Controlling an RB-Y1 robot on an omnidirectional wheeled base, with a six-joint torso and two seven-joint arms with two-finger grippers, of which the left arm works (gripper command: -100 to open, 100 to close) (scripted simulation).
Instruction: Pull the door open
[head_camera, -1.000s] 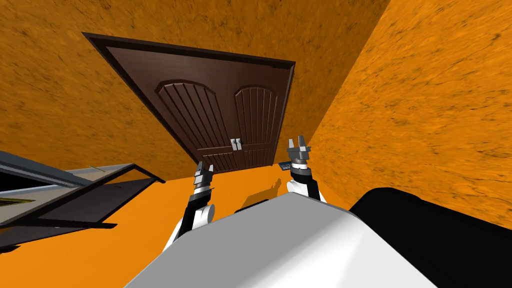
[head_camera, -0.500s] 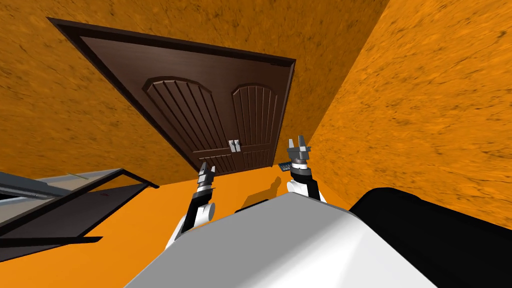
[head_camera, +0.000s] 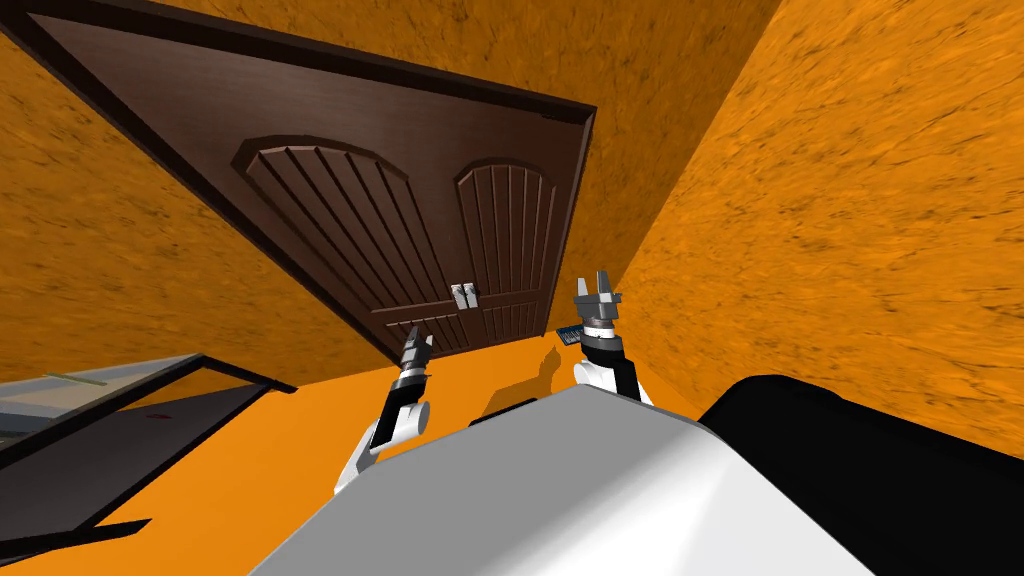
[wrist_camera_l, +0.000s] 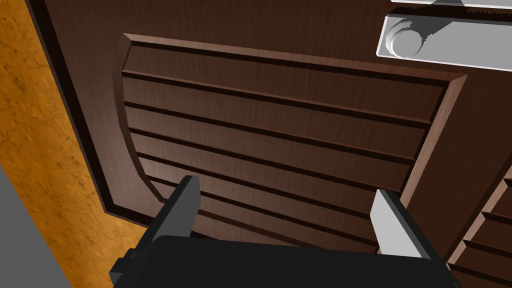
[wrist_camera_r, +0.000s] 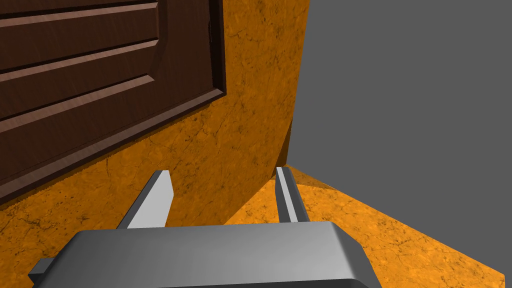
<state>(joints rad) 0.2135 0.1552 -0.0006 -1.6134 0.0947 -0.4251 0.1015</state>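
L gripper (wrist_camera_l: 287, 187): fingers spread, nothing held, aimed at upper slatted panel of door (wrist_camera_l: 280, 110). R gripper (wrist_camera_r: 222, 171): fingers apart, empty.
Door = dark brown, two leaves, shut, set in orange wall (head_camera: 850, 200) straight ahead. Grey handle (wrist_camera_l: 450, 47) sits lower down, by centre seam, apart from L fingers. Judgement: leaf rigid, prob. heavy, swings on hinges; panels give no purchase, so take the handle lever, which looks smooth and may slip between thin blades. R gripper faces wall beside door frame. Dark-framed furniture (head_camera: 100, 430) to my left; contents: cannot tell.
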